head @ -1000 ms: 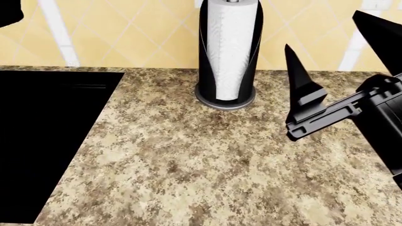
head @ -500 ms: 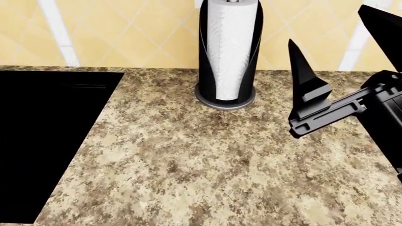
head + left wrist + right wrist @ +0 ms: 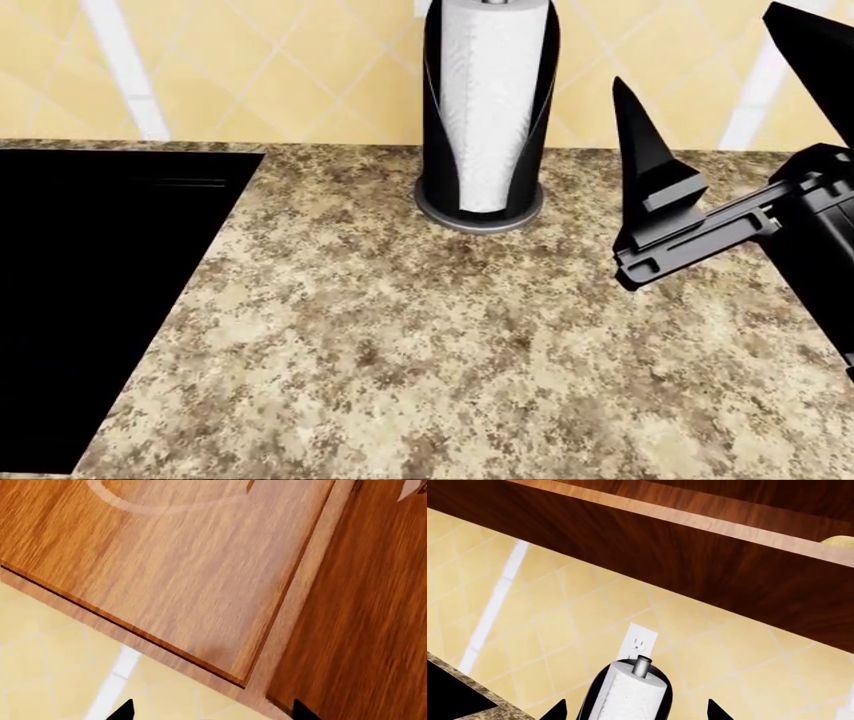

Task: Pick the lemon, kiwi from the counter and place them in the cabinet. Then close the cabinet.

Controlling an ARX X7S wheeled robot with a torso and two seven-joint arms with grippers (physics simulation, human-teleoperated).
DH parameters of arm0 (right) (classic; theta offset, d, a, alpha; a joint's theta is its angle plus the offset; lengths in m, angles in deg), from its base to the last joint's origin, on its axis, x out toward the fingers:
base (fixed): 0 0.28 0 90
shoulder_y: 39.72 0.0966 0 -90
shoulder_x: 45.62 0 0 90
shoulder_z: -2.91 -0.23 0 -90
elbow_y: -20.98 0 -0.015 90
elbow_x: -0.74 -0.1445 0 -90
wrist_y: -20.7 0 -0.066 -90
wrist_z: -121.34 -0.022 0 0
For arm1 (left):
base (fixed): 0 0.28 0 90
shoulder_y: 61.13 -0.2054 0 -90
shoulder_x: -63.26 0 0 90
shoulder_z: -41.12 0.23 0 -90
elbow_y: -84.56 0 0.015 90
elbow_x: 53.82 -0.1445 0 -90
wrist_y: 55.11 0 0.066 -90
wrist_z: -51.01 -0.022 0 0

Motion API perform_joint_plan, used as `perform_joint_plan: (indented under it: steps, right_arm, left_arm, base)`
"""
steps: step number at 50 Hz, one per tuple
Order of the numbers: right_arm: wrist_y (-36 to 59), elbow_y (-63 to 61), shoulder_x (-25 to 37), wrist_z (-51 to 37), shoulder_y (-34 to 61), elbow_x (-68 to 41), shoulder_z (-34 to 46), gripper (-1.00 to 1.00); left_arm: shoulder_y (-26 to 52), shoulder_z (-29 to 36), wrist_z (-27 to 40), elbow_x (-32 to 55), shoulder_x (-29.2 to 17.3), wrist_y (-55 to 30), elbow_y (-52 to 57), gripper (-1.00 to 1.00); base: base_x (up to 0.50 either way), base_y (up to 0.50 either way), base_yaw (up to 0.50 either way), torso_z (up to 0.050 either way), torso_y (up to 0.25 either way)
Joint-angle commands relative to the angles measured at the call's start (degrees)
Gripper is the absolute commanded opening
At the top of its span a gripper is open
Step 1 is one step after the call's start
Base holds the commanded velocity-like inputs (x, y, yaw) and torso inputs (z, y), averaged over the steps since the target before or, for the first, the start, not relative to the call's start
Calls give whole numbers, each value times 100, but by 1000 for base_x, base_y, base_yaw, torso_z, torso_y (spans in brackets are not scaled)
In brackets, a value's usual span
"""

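Note:
My right gripper (image 3: 694, 45) is open and empty, raised above the right side of the granite counter (image 3: 441, 350), fingers pointing up at the wall. In the right wrist view its gripper (image 3: 635, 712) frames the distant paper towel roll, under the wooden cabinet (image 3: 694, 555). A small pale yellow rounded shape (image 3: 838, 540) shows over the cabinet's lower edge; it may be the lemon. My left gripper (image 3: 212, 712) is open and empty, close to a wooden cabinet door (image 3: 173, 580). It is outside the head view. The kiwi is out of view.
A paper towel roll in a black holder (image 3: 485, 110) stands at the back of the counter against the yellow tiled wall. The black stove top (image 3: 94, 290) lies at the left. A wall outlet (image 3: 640, 642) sits above the roll.
My right gripper has shifted slightly to the right. The dark part of the left arm at the head view's top left corner has gone out of view.

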Motion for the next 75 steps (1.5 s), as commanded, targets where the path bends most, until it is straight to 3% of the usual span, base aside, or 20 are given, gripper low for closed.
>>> perform_joint_plan:
  steps: [1,19,35,43,51,66,75]
  right_arm:
    - [28,2,-32,4,1,1,-21,100]
    - [81,-19,-57,-16,54,-60,-63,100]
    - [41,-29,-40,-14,10,-47,-85,100]
    - [0,-19,-30,-14,-53,-5,-79,100]
    - [-77,-34,16,-24,-140,35,-80,100]
    - [-393,-28,251,-95,-442,137,-87,100]
    - [-634,-28,376,-130,-699,280,-40,100]
  left_arm:
    - [1079,221,-530,-471,469,-249,-450,100]
    - [2998,1455,-2355,-1235,1468,-1805,-1289,100]
    - [3902,2026,-3778,-2465,2131,-2499,-1944,100]
    - [3926,1446,-5061,-4171,2945,-3430,-2104,100]
    - [3927,1353,-6720,-6189,3676,-3782,-2110,100]
    - [3927,1263,-8948,-9182,4817,-3710,-2494,100]
    - [3924,1187,-9806,-10470,5334,-3372,-3026,100]
  base:
    - [0,0,0,0,0]
    - [0,0,0,4,2]
    - [0,0,0,2,2]
    - [0,0,0,3,0]
    - [0,0,0,4,0]
    - [0,0,0,1,0]
    - [0,0,0,2,0]
